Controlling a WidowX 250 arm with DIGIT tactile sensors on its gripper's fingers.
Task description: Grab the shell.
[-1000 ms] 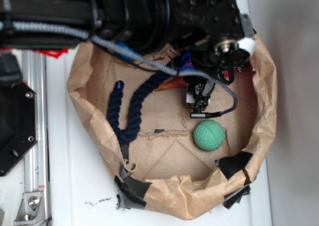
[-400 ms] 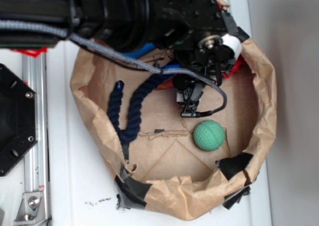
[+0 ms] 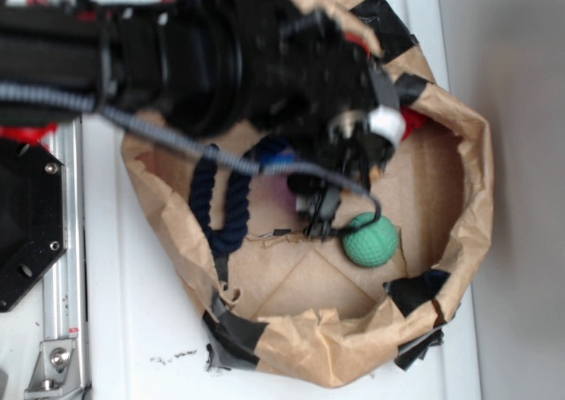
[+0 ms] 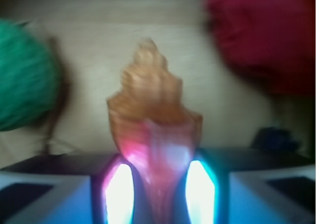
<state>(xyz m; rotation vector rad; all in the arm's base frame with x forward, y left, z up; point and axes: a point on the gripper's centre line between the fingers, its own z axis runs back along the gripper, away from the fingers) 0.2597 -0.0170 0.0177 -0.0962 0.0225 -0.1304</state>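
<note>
The orange-brown ridged shell (image 4: 150, 110) sits between my gripper's two lit pads in the wrist view, its narrow end down between them and its knobbly spire pointing away. My gripper (image 4: 154, 172) is shut on the shell. In the exterior view the black arm covers the shell, and the gripper (image 3: 316, 216) hangs over the floor of the paper bag, just left of the green ball (image 3: 371, 239). Both views are blurred by motion.
The green dimpled ball (image 4: 22, 75) lies left of the shell and the red cloth lump (image 4: 266, 36) lies right of it; the cloth also shows in the exterior view (image 3: 411, 123). A dark blue rope (image 3: 225, 210) lies at the left. The crumpled brown paper wall (image 3: 472, 197) rings everything.
The arm has swung down and left and now looks larger and blurred. The shell's orange patch beside the rope is no longer seen there; the shell sits between the pads.
</note>
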